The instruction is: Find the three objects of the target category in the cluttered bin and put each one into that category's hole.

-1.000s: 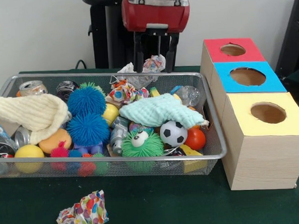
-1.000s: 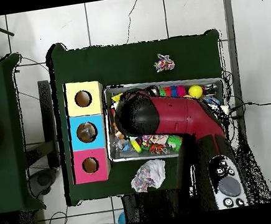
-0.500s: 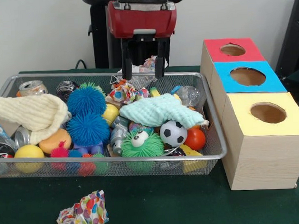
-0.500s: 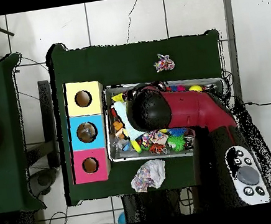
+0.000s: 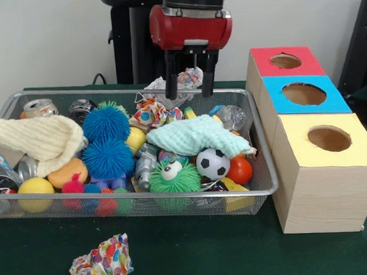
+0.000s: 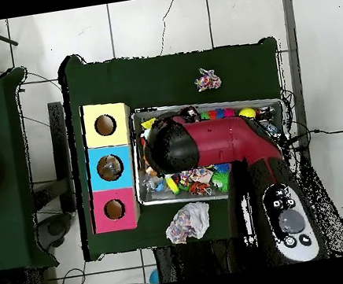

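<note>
My gripper (image 5: 190,88) hangs open over the far side of the wire bin (image 5: 143,197), nothing between its fingers. Below and left of it a crumpled colourful paper (image 5: 151,113) lies in the bin. Another crumpled paper ball (image 5: 190,77) shows behind the fingers, beyond the bin's far rim. A third paper ball (image 5: 102,261) lies on the green table in front of the bin. The wooden box at the right has a red hole (image 5: 285,60), a blue hole (image 5: 304,94) and a yellow hole (image 5: 329,138). In the overhead view the red arm (image 6: 207,144) hides the gripper and much of the bin.
The bin also holds a mint cloth (image 5: 195,136), a cream cloth (image 5: 40,137), two blue spiky balls (image 5: 107,141), a green spiky ball (image 5: 173,176), a soccer ball (image 5: 212,163), a red ball (image 5: 240,170), cans (image 5: 39,108) and clear crumpled plastic (image 5: 231,116).
The gripper swung left and lower half a second ago, and has now moved back right and slightly down. It stays open and empty; nothing in the bin moved.
</note>
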